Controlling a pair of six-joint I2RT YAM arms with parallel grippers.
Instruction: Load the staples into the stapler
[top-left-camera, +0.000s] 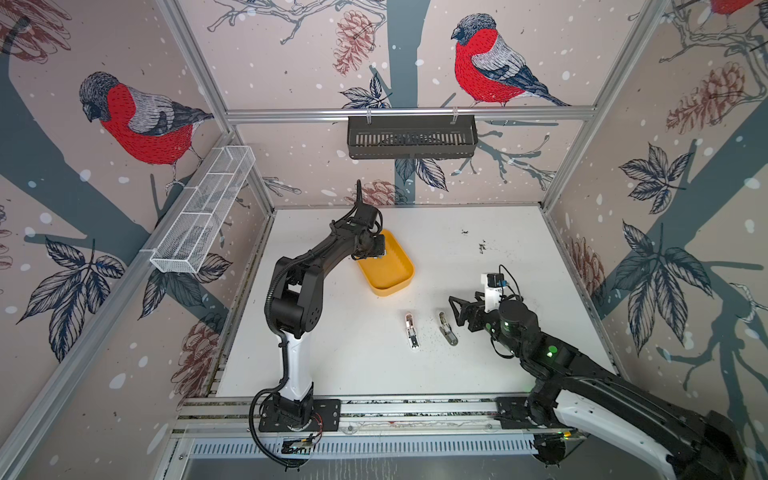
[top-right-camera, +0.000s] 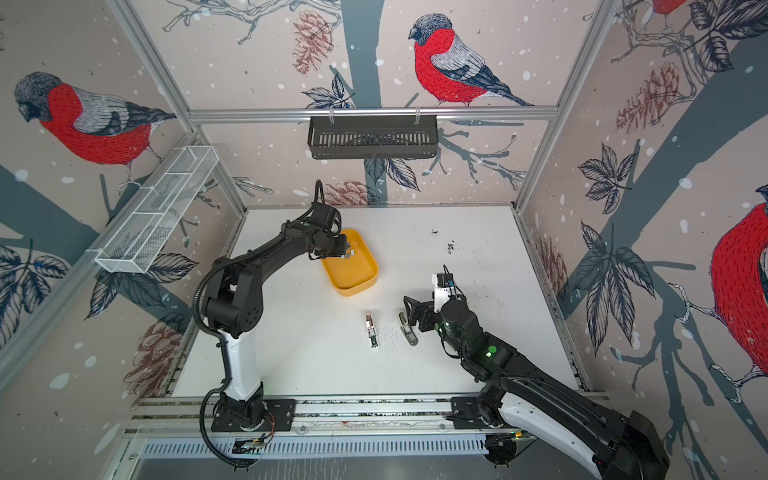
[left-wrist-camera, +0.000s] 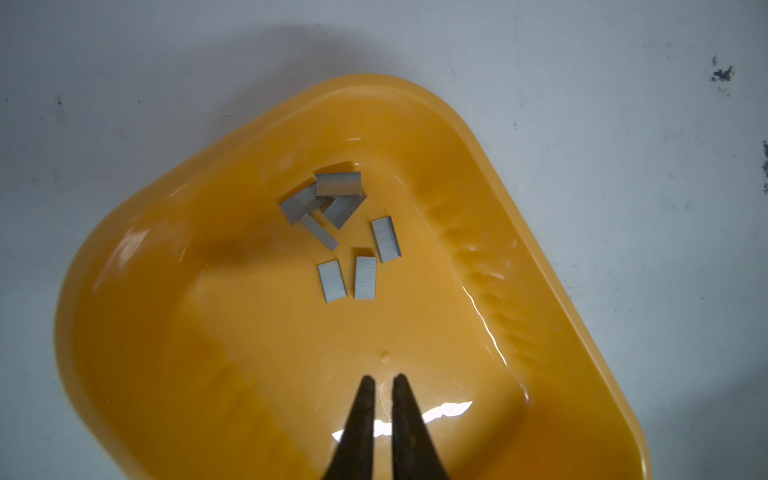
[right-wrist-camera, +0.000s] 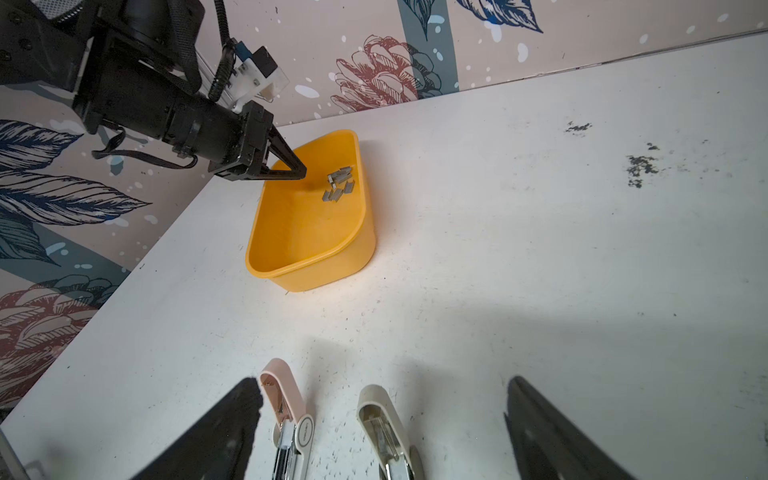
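staples (left-wrist-camera: 319, 232) in yellow tray (left-wrist-camera: 199, 357), left end effector (left-wrist-camera: 383, 380) above

Both top views are evenly and fairly brightly lit, the white worktop (top-left-camera: 374, 365) brightest; the arms (top-left-camera: 307, 266) throw soft shadows on it. The frame rails (top-left-camera: 291, 115) bow toward the edges, a wide-lens distortion. In the left wrist view the tray (left-wrist-camera: 166, 332) carries white glare streaks close to the jaws and along one ribbed wall; the staples (left-wrist-camera: 331, 286) are sharp, the dark jaws soft. The right wrist view shows broad grey shadows on the near worktop, and its jaws look blurred, perhaps from closeness.
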